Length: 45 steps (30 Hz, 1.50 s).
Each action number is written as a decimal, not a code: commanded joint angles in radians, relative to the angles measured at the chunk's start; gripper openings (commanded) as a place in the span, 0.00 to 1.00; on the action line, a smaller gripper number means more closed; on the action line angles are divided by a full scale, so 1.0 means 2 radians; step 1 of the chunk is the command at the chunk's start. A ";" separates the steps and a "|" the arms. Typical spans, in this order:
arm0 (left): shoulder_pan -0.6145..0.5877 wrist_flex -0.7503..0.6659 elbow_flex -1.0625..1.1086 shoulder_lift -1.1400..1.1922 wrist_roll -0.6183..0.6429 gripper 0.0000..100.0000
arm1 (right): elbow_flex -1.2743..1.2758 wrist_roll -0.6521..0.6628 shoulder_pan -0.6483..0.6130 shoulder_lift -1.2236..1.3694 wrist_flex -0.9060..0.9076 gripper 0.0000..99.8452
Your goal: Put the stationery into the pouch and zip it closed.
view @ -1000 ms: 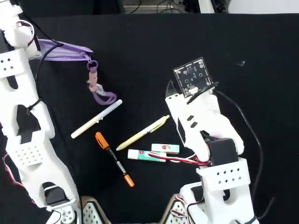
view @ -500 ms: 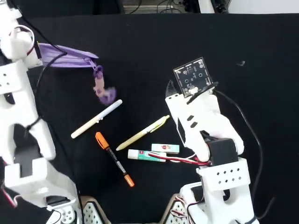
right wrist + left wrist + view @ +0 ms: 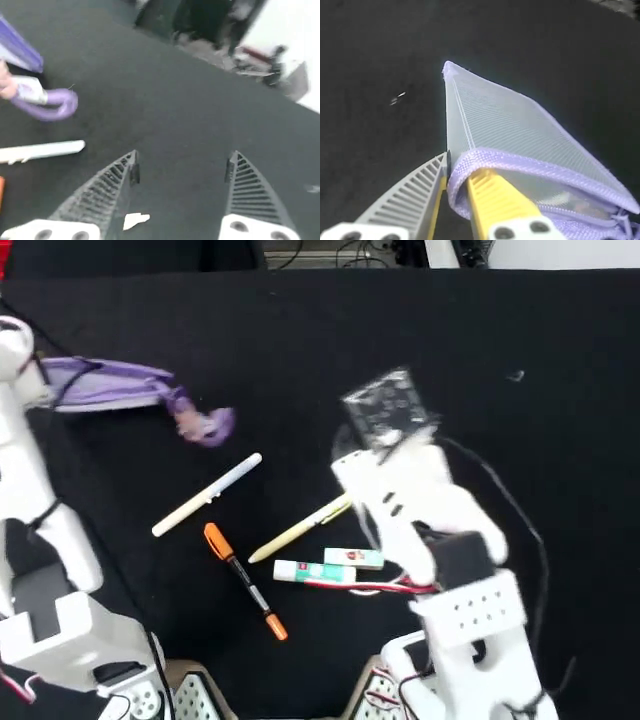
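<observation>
Purple mesh pouch [image 3: 510, 130] pinched at its rim by the left pincer [image 3: 457, 167], right pincer [image 3: 182, 162] spread, well apart from the pouch, pens [image 3: 207, 494] on the black desk [image 3: 520, 320] near the pouch

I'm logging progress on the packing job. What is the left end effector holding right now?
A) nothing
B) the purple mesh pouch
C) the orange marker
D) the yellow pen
B: the left end effector is clamped on the edge of the purple mesh pouch, while the orange marker and the yellow pen lie loose on the black table.
</observation>
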 commanded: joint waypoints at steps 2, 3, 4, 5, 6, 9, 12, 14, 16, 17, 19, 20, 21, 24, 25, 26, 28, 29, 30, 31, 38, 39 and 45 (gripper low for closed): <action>-0.082 0.002 -0.007 -0.025 -0.020 0.03 | -0.005 0.005 -0.077 0.067 -0.009 0.27; -0.093 0.001 -0.005 -0.025 -0.025 0.03 | -0.005 0.005 -0.088 0.086 -0.018 0.27; -0.103 0.001 -0.003 -0.024 -0.031 0.03 | -0.005 0.006 -0.099 0.103 -0.030 0.27; -0.112 0.001 -0.003 -0.023 -0.035 0.03 | -0.005 0.007 -0.111 0.123 -0.044 0.27; -0.123 0.001 -0.003 -0.020 -0.037 0.03 | -0.005 0.012 -0.123 0.144 -0.059 0.27; -0.148 -0.003 -0.008 -0.004 -0.036 0.03 | -0.007 0.041 -0.162 0.208 -0.101 0.27; -0.171 -0.025 -0.003 0.015 -0.036 0.03 | -0.020 0.051 -0.197 0.272 -0.133 0.27; -0.188 -0.037 -0.007 0.030 -0.036 0.03 | -0.045 0.051 -0.214 0.316 -0.143 0.28; -0.203 -0.048 -0.008 0.042 -0.036 0.03 | -0.074 0.058 -0.232 0.364 -0.143 0.28; -0.210 -0.053 -0.008 0.048 -0.036 0.03 | -0.089 0.072 -0.243 0.389 -0.143 0.28; -0.222 -0.061 -0.008 0.058 -0.037 0.03 | -0.120 0.104 -0.260 0.438 -0.143 0.28; -0.227 -0.066 -0.008 0.063 -0.037 0.03 | -0.136 0.113 -0.265 0.463 -0.143 0.28; -0.231 -0.070 -0.008 0.067 -0.037 0.03 | -0.153 0.120 -0.269 0.487 -0.143 0.28; -0.241 -0.081 -0.008 0.073 -0.046 0.03 | -0.206 0.137 -0.272 0.551 -0.140 0.28; -0.241 -0.083 -0.008 0.075 -0.051 0.03 | -0.221 0.146 -0.272 0.569 -0.140 0.28; -0.242 -0.086 -0.008 0.076 -0.054 0.03 | -0.236 0.153 -0.272 0.585 -0.140 0.28; -0.247 -0.088 -0.008 0.077 -0.054 0.03 | -0.256 0.171 -0.272 0.610 -0.140 0.28; -0.249 -0.091 -0.008 0.077 -0.054 0.03 | -0.264 0.180 -0.272 0.619 -0.140 0.28; -0.250 -0.096 -0.007 0.077 -0.054 0.03 | -0.269 0.185 -0.272 0.624 -0.140 0.28; -0.252 -0.100 -0.008 0.077 -0.054 0.03 | -0.273 0.189 -0.272 0.628 -0.140 0.28; -0.252 -0.105 -0.004 0.077 -0.054 0.03 | -0.296 0.232 -0.305 0.633 -0.105 0.28; -0.251 -0.105 -0.004 0.077 -0.054 0.03 | -0.303 0.236 -0.308 0.634 -0.099 0.28; -0.250 -0.104 -0.004 0.077 -0.054 0.03 | -0.367 0.276 -0.312 0.671 -0.039 0.28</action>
